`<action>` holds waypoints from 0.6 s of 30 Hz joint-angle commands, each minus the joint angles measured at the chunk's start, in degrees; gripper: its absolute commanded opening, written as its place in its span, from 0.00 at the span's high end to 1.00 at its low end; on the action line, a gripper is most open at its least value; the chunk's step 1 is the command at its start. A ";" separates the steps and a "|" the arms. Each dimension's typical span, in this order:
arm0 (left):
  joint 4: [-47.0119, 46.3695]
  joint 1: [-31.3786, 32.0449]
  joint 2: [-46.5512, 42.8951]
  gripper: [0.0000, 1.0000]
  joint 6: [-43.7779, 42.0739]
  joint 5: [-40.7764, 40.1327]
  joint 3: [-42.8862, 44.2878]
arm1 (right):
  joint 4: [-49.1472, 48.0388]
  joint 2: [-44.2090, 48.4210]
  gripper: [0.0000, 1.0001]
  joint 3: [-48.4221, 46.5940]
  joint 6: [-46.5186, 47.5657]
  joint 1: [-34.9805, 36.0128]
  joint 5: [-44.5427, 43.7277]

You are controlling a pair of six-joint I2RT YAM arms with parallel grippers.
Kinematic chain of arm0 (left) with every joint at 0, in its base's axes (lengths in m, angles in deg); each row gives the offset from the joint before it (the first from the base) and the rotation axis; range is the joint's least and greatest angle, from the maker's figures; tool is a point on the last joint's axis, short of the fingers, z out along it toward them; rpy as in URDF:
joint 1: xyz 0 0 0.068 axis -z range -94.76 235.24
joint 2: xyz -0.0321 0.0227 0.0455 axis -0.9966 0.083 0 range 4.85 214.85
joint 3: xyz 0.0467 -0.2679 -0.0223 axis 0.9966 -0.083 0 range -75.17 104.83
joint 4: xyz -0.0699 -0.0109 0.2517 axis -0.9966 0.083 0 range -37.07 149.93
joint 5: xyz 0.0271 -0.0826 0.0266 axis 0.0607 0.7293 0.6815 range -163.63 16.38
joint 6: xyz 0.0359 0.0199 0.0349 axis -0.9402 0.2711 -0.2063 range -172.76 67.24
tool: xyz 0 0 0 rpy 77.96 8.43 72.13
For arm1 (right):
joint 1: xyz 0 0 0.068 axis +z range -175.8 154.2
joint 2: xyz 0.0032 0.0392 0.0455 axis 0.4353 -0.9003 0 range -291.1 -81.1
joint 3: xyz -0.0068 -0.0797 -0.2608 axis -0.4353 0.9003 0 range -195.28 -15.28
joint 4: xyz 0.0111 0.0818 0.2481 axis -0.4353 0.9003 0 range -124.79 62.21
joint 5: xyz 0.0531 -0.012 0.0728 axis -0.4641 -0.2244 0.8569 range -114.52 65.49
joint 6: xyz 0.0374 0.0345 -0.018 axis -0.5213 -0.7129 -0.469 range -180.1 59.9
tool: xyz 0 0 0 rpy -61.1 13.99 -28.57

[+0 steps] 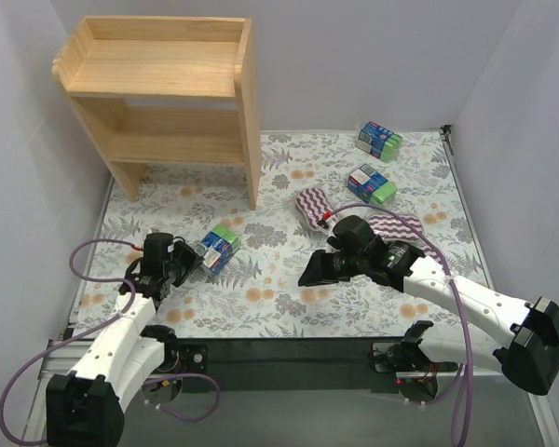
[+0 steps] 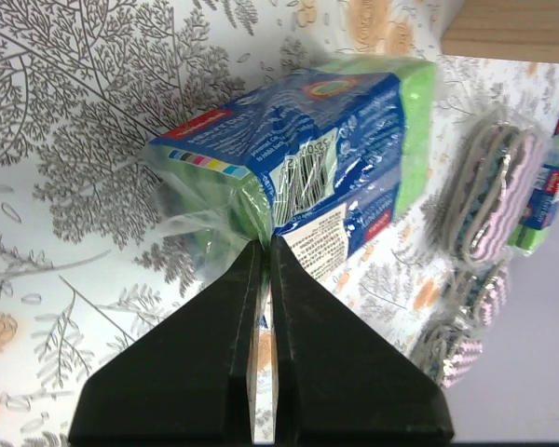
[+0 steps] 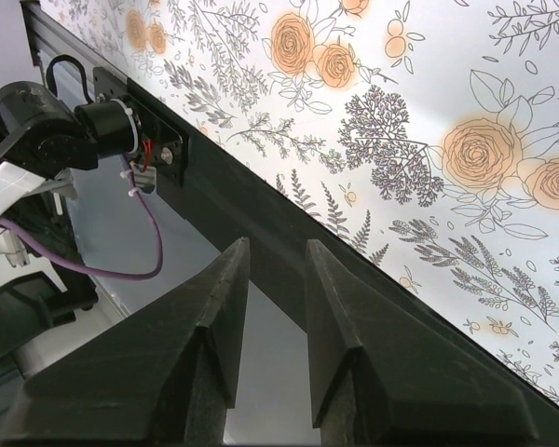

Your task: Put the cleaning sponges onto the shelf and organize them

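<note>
From above, my left gripper [image 1: 188, 261] is sitting at the left front of the floral cloth [image 1: 279, 298], closed on the near end of a blue-and-green pack [image 1: 218, 248]. That pack is lying in front of the shelf [image 1: 149, 70], well apart from its right leg, with open cloth showing between them. The shelf is standing in the far left corner, close to both walls. My right gripper [image 1: 309, 272] is hovering mid-front, near the cloth's near edge. One zigzag pad [image 1: 311, 207] is lying just behind my right wrist and a second zigzag pad [image 1: 396, 224] beside that arm. Two more packs [image 1: 372, 183] are lying far right, near the wall.

Through my left wrist, my left gripper [image 2: 265, 244] is pinching the clear wrap of the blue-and-green pack [image 2: 335, 149], jaws pressed together. The shelf's edge [image 2: 512, 28] is showing top right.

Through my right wrist, my right gripper [image 3: 278, 247] is keeping a narrow gap, holding nothing, over the cloth's black front edge [image 3: 289, 223].
</note>
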 commanded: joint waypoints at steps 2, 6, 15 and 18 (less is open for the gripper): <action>11.42 -0.23 -5.93 1.00 1.84 0.26 9.58 | -0.62 2.20 0.79 0.08 0.32 -0.39 0.48; 19.33 -0.23 -8.74 1.00 3.68 -2.37 19.68 | -0.62 2.55 0.80 0.08 0.05 -0.56 0.31; 23.57 -0.23 -6.82 1.00 5.19 -4.40 36.41 | -0.54 2.03 0.83 -1.15 0.05 -0.74 0.40; 21.29 -0.23 -3.39 1.00 4.84 -4.31 42.04 | -0.54 2.12 0.84 -1.41 0.14 -0.82 0.40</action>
